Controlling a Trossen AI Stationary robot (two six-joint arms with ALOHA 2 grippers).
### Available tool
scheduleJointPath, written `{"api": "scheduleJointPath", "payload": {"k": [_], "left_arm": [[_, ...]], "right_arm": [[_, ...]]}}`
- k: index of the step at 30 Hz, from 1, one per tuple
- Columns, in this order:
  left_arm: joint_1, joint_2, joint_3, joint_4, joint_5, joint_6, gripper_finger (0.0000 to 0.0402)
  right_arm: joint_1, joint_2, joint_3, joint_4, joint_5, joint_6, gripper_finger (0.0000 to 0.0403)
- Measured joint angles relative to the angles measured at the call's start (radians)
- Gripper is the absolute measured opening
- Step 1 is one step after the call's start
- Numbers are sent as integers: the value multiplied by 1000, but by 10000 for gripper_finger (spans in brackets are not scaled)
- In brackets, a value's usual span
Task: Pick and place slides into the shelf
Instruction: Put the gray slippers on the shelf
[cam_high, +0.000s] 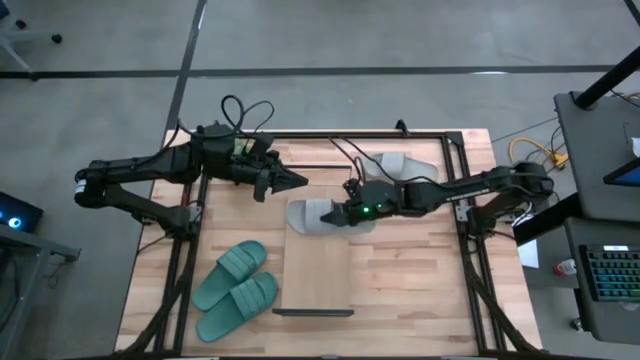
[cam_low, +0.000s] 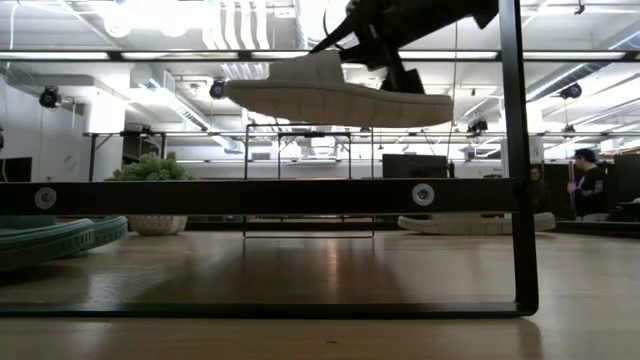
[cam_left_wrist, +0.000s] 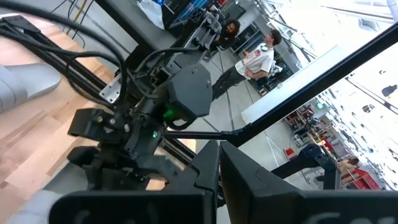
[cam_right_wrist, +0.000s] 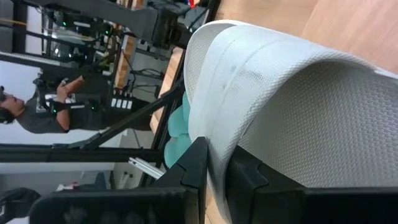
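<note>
above table (cam_high: 400, 290), right tool (cam_high: 345, 213) gripping slide (cam_high: 310, 217)

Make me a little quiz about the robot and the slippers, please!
1. True or false: the right gripper is shut on a grey slide that hangs in the air above the shelf.
2. How many teal-green slides lie on the table?
3. Where is the other grey slide? A) beside the green pair B) at the table's far edge C) in the left gripper

Key: 1 true; 2 two; 3 B
</note>
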Motion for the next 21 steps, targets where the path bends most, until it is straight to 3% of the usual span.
{"api": "scheduleJointPath", "payload": {"k": [11,21], "left_arm": [[0,-2,0,-1,27,-18,0],[0,-2,0,-3,31,-10,0]], "right_arm": [[-4,122,87,-19,-35,-23,34],[-6,138,100,-20,-43,-30,34]]}}
